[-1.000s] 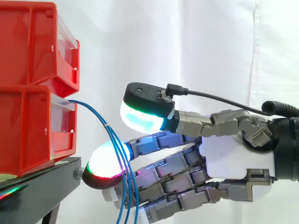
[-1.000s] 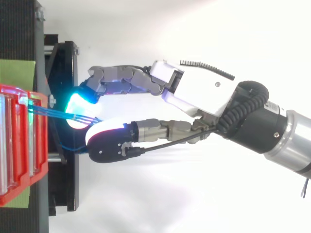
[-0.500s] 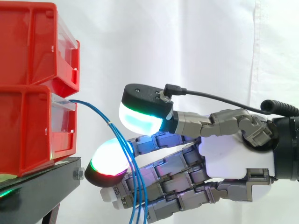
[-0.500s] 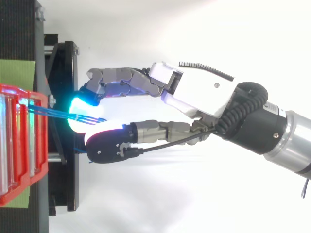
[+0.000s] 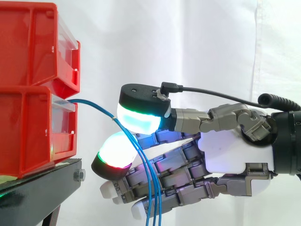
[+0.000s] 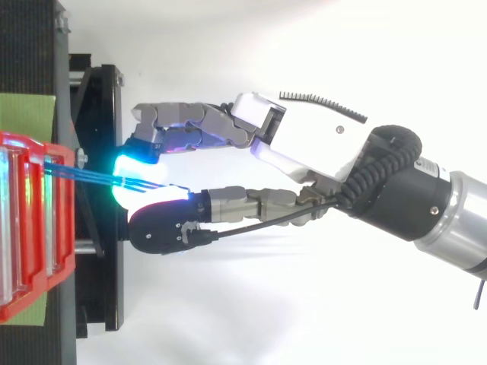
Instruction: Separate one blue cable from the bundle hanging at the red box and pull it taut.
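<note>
Nearest in the side view, the robot's grey-and-white jointed hand [image 5: 230, 160] reaches in from the right edge to the middle of the frame. Its fingers are narrow. The thumb's pad [image 5: 138, 120], glowing cyan-white under a black cap, sits just above a finger pad [image 5: 115, 150] that glows white with a green and red rim. The two pads close together on the bundle of thin blue cables [image 5: 141, 165], which passes between them. The other fingers lie below in a loose curl, reaching toward the lower middle of the frame.

The thin blue cables leave the front of the lower red plastic bin [image 5: 28, 132] at the left and arc down to the right. A small pale band [image 5: 114, 118] gathers them just left of the thumb's pad. Past the pinch they hang in front of the lower fingers and run out of the bottom edge — all strands together, none drawn apart from the rest.

In the top view the hand [image 6: 304, 144] comes in from the right, and the cables [image 6: 91, 176] run as close, straight lines from the red bin at the left edge to the spot where the thumb's pad meets a cyan-glowing finger pad [image 6: 125, 163].

Farther back, an upper red plastic bin [image 5: 33, 42] is stacked on the lower one at the left of the side view. Both stand on a black metal stand [image 5: 37, 188] in the lower left corner. From above, a green sheet [image 6: 27, 114] lies beside the bins. A white curtain [image 5: 188, 42] hangs behind everything.
</note>
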Motion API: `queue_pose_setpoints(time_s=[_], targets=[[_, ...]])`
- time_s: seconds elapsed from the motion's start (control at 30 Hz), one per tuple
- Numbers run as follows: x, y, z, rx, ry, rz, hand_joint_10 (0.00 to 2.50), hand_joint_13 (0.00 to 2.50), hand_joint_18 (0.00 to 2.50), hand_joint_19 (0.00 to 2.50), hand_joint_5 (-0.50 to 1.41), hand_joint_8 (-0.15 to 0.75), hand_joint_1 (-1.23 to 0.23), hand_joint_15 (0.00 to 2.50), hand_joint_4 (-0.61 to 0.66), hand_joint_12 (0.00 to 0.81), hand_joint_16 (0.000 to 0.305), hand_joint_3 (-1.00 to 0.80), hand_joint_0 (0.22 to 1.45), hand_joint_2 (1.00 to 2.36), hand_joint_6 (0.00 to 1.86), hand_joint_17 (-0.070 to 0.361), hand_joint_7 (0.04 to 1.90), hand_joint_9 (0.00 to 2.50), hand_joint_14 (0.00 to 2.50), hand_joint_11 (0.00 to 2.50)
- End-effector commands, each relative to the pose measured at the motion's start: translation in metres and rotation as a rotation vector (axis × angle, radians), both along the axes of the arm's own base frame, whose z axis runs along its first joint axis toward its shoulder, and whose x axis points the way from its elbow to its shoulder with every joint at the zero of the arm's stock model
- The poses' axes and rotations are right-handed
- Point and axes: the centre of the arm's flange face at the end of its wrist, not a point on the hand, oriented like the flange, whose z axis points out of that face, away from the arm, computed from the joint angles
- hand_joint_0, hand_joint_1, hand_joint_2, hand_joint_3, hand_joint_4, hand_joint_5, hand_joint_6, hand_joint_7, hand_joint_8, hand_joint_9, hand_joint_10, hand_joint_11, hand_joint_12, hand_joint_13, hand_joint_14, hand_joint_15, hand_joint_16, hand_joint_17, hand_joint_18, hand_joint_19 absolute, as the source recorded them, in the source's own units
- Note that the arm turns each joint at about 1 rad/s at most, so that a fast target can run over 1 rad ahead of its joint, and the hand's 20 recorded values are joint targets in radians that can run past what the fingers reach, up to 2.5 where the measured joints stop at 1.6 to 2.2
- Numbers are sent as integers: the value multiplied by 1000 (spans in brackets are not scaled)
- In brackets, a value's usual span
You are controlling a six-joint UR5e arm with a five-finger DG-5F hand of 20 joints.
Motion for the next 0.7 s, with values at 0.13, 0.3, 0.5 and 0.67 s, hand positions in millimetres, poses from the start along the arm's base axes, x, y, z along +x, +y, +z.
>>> queue_pose_setpoints(time_s=[0.13, 0.3, 0.5, 0.67], targets=[[-2, 1, 6, 26, 8, 20, 8, 233, 349, 276, -178, 271, -617, 0, 146, 249, 34, -312, 643, 1018, 683, 77, 1128, 542, 0, 231], [-4, 0, 4, 39, 21, 26, 11, 233, 351, 276, -214, 274, -630, 0, 169, 248, 34, -284, 647, 1020, 808, 76, 968, 544, 0, 264], [-5, 0, 11, 43, 18, 26, 9, 232, 349, 293, -215, 275, -630, 0, 175, 248, 34, -360, 628, 1014, 813, 76, 943, 549, 0, 268], [-8, -4, 16, 38, 30, 22, 10, 240, 349, 294, -199, 276, -608, 0, 164, 248, 34, -456, 619, 1004, 788, 76, 980, 567, 0, 284]])
